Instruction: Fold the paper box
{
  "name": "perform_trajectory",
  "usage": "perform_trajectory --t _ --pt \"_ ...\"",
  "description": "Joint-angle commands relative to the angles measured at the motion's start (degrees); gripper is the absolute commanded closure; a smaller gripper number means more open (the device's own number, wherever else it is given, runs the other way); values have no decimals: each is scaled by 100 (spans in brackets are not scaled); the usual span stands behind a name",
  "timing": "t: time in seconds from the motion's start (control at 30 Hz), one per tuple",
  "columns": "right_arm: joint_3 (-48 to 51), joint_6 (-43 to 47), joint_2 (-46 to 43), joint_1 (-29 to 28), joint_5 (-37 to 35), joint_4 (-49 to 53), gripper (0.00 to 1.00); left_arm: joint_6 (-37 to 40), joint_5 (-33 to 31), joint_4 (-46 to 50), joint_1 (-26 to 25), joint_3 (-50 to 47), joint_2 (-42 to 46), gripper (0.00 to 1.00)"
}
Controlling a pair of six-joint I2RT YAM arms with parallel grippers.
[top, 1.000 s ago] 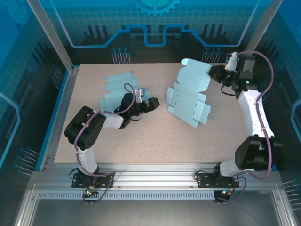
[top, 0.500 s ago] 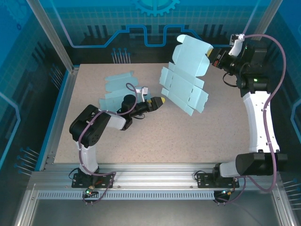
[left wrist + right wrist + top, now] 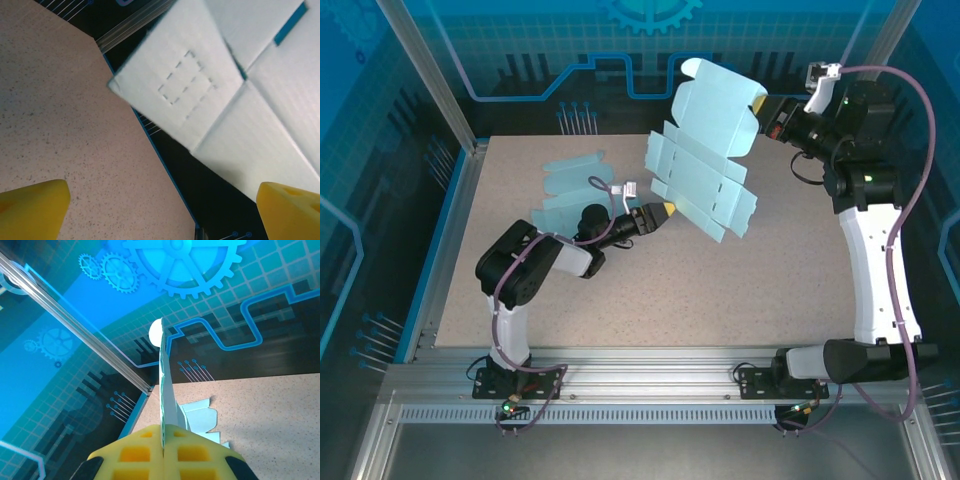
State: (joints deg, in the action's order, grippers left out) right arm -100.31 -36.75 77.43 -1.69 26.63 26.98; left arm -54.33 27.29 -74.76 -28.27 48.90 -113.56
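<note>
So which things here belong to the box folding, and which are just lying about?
In the job: lifted paper box blank, right gripper shut on its edge, left gripper open near its lower edge.
Lying about: spare flat blank on the table.

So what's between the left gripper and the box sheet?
Nothing but bare table, seen in the left wrist view; the left gripper is open, and the box sheet hangs from the right gripper.
</note>
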Motion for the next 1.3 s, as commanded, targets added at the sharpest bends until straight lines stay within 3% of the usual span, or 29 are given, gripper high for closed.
perform_trajectory --t 0.0,0.33,0.63,0.87,1.27 --pt "-184 -170 -113 -144 -19 -112 100 -87 35 -468 -56 271 -22 3" --pt "164 -297 -211 -362 -119 -413 100 -304 45 -539 -112 664 187 4" --pt "518 -38 -400 -174 -699 -235 100 -212 -176 -546 -57 360 549 30" --pt "1137 -215 -422 291 -474 -449 100 -61 -287 -539 -10 120 859 60" --pt "2311 -128 -577 886 -384 -721 100 -27 -444 -544 183 -273 1016 97"
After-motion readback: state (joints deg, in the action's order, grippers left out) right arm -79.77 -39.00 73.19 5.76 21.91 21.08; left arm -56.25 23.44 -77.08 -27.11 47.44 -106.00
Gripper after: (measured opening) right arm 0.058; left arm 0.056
